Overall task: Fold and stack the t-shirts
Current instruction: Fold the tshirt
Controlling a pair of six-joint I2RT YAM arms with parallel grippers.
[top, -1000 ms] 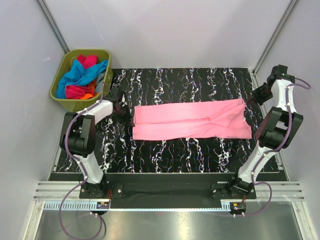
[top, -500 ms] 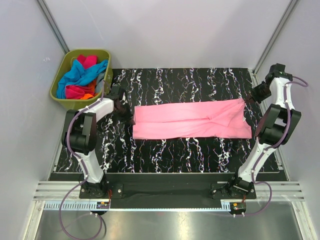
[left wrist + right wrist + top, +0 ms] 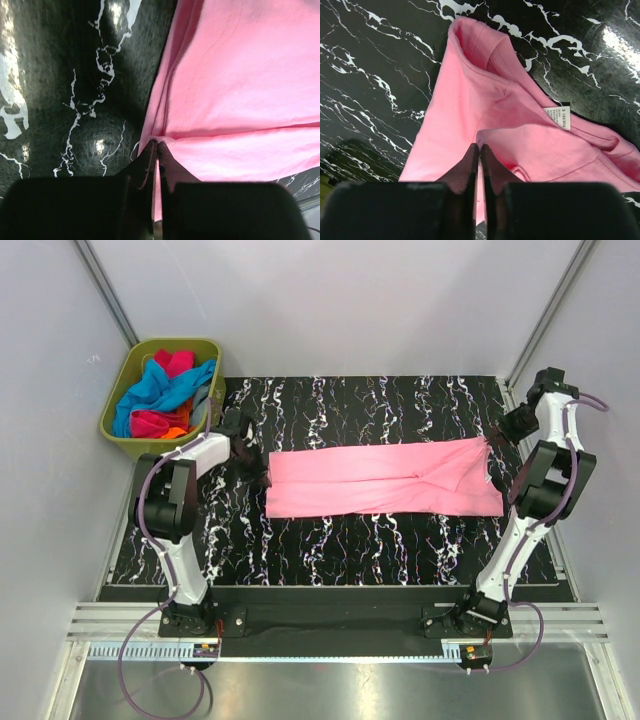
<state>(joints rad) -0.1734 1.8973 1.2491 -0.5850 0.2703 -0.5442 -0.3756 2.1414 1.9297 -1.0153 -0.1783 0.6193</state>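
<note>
The light pink t-shirt [image 3: 385, 480] lies folded lengthwise in a long strip across the black marbled table [image 3: 340, 550]. My left gripper [image 3: 262, 478] is shut on the shirt's left edge; the left wrist view shows pink cloth [image 3: 235, 75] pinched between its jaws [image 3: 158, 146]. My right gripper [image 3: 492, 443] is shut on the shirt's right end; the right wrist view shows a fold of cloth [image 3: 485, 100] pinched at its tips [image 3: 479, 147], with a white label [image 3: 556, 118] nearby. More t-shirts [image 3: 165, 390] in blue, magenta and orange sit in the bin.
An olive-green plastic bin [image 3: 120, 425] stands off the table's back left corner. Grey walls close in on the left, back and right. A metal rail runs along the near edge below the arm bases.
Both arms have drawn slightly inward while holding the shirt's ends. The shirt lies almost the same, a little flatter and straighter.
</note>
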